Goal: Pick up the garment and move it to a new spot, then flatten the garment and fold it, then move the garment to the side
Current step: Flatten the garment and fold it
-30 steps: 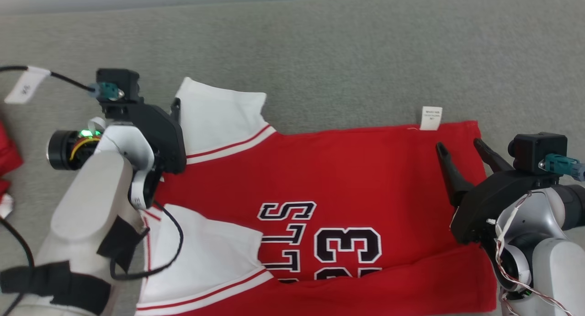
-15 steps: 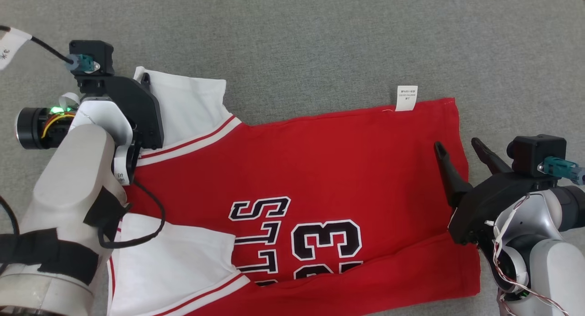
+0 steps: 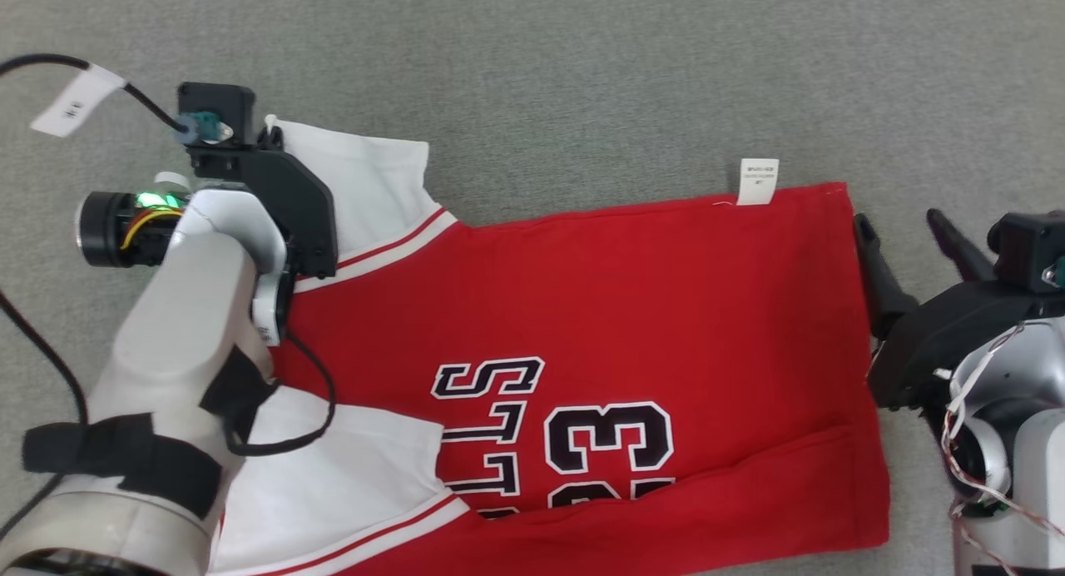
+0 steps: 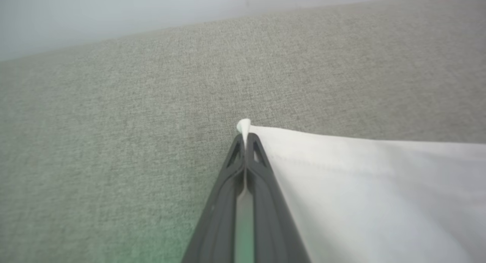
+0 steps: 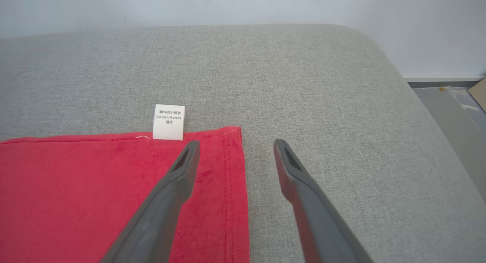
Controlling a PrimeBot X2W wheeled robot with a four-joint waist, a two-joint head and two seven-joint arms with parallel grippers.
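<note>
The garment [image 3: 599,310] is a red jersey with white sleeves and black "23" lettering, lying partly folded over on the grey cushion. My left gripper [image 3: 270,131] is shut on the far corner of the upper white sleeve [image 3: 366,185]. In the left wrist view its fingertips [image 4: 246,137] pinch a tuft of the white sleeve [image 4: 360,187]. My right gripper [image 3: 903,218] stands open at the jersey's hem, near the white care label [image 3: 758,181]. Seen from the right wrist, the right gripper [image 5: 235,145] straddles the hem edge: one finger is over the red garment [image 5: 76,187], the other over bare cushion.
The grey upholstered surface [image 3: 582,76] extends far beyond the jersey. In the right wrist view it rounds off at the right, with floor [image 5: 452,103] beyond. A black cable with a white tag [image 3: 76,101] trails from my left wrist.
My left gripper has shut on the white sleeve corner. My right gripper has shifted right, from over the red cloth to its hem edge. The head camera has also moved.
</note>
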